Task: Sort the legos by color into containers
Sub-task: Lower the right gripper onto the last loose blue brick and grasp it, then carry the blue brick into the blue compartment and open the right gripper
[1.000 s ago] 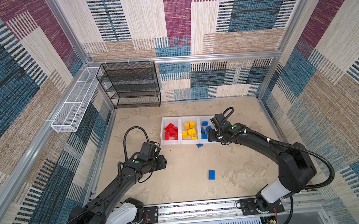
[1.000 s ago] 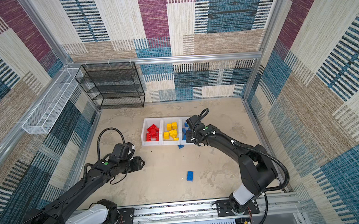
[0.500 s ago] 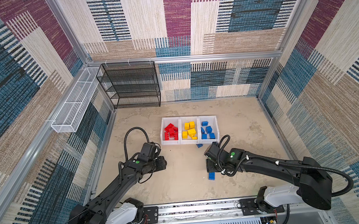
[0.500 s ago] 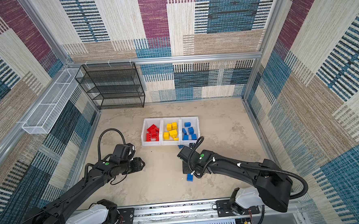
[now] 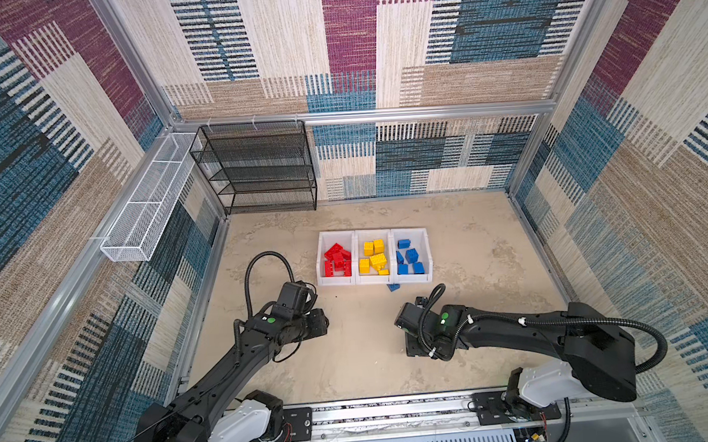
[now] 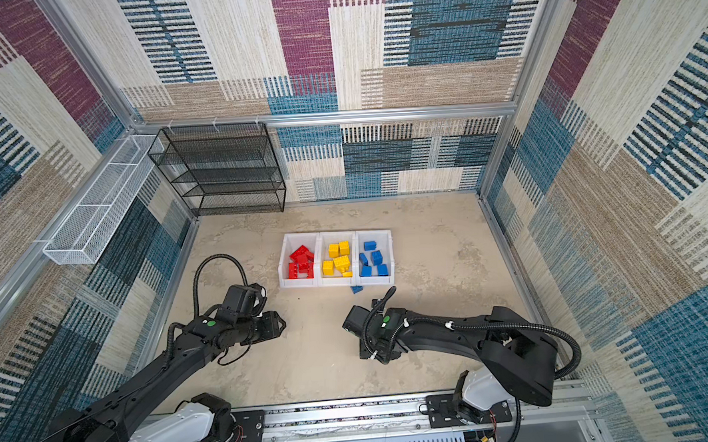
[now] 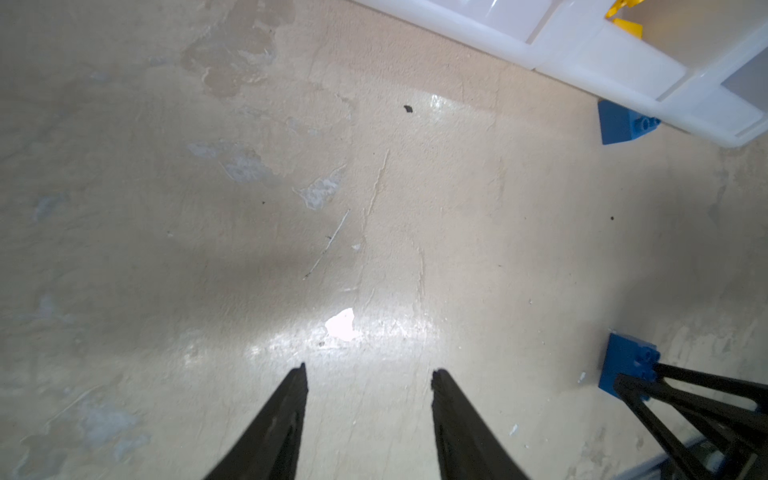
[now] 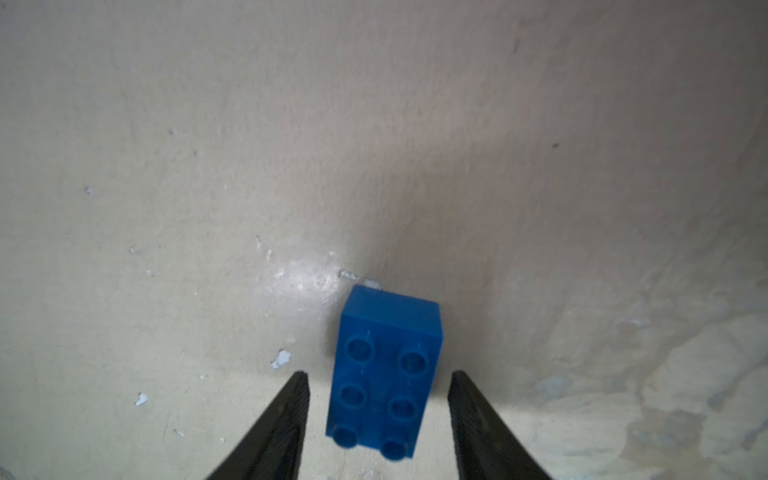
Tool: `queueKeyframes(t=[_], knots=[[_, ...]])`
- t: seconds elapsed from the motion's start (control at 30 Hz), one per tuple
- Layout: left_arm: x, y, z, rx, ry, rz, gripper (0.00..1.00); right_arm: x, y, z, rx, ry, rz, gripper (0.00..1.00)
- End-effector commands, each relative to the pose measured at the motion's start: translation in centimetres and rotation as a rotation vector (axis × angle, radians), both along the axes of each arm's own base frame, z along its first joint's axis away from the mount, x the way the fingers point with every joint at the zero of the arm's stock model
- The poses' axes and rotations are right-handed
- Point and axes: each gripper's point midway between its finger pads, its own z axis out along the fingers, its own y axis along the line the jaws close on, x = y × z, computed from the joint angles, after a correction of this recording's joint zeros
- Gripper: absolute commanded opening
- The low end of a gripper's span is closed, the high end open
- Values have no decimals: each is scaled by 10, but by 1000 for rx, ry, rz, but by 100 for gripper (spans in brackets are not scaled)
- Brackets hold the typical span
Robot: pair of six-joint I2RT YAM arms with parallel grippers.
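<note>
Three joined white containers (image 5: 374,280) (image 6: 337,283) hold red legos (image 5: 338,261), yellow legos (image 5: 374,258) and blue legos (image 5: 409,260), one colour per bin. A small blue brick (image 5: 393,287) (image 7: 621,124) lies on the floor against the bins' front wall. An oblong blue brick (image 8: 384,370) (image 7: 623,365) lies studs-up on the floor. My right gripper (image 8: 379,374) stands open astride it, with a gap on each side. In both top views the right wrist (image 5: 417,346) hides this brick. My left gripper (image 7: 370,369) (image 5: 322,323) is open over bare floor.
A black mesh shelf rack (image 5: 258,169) stands at the back left. A long white wire basket (image 5: 148,208) hangs on the left wall. The arms' mounting rail (image 5: 395,411) runs along the front edge. Patterned walls enclose the beige floor (image 5: 491,244).
My right arm swung from the blue bin back toward the front and came down over the loose oblong blue brick, its jaws narrowing. The left arm has not moved.
</note>
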Motion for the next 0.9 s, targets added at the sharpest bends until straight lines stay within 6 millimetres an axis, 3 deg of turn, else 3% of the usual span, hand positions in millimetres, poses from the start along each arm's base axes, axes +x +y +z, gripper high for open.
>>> queueKeyframes(t=[0.0,0.17,0.3,0.43,0.57,0.7,0.87], knots=[[1,1,0,-1,-1,16,52,7,7,1,13,-23,-19,50],[1,1,-1,-1,1,15,52,8,10,-3,14,-22,-17,37],[1,1,-1,1,-3,17,52,13,10,3,9,-45,-11,33],[1,0,-2,-3,3,15,52,29,13,16,-5,-97,10,32],[1,-1,-1,-5,1,10,52,80,13,48,-4,-202,31,32],[2,-2,0,-13,-4,9,52,163,3,92,-15,-354,37,32],[0,0,2,-17,-10,18,52,241,3,106,-27,-402,49,33]])
